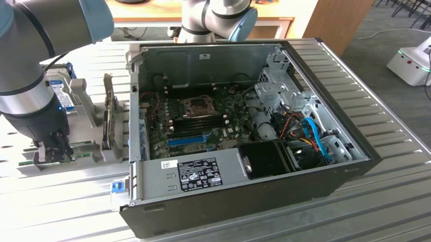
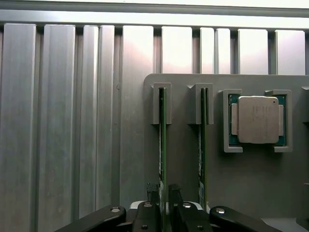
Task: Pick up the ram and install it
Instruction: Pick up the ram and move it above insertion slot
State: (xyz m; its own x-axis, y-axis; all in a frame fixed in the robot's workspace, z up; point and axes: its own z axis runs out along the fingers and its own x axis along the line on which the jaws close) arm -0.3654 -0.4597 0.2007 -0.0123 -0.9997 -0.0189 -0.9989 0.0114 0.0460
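At nine o'clock of the open computer case [image 1: 202, 214], the gripper [image 1: 52, 151] straddles the ram [image 2: 163, 130], which stands upright in its tray [image 2: 251, 193] slot. I cannot tell whether it grips. Pickup looks unfinished; installation remains outstanding.

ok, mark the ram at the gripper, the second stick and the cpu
ram [image 2: 162, 140]: wrist view, board's upper edge
second stick [image 2: 203, 140]: wrist view, board's upper edge
cpu [image 2: 258, 119]: wrist view, metal lid

Ribbed metal table [image 1: 377, 201], grey carpet [image 1: 380, 30], wooden desk [image 1: 276, 21]
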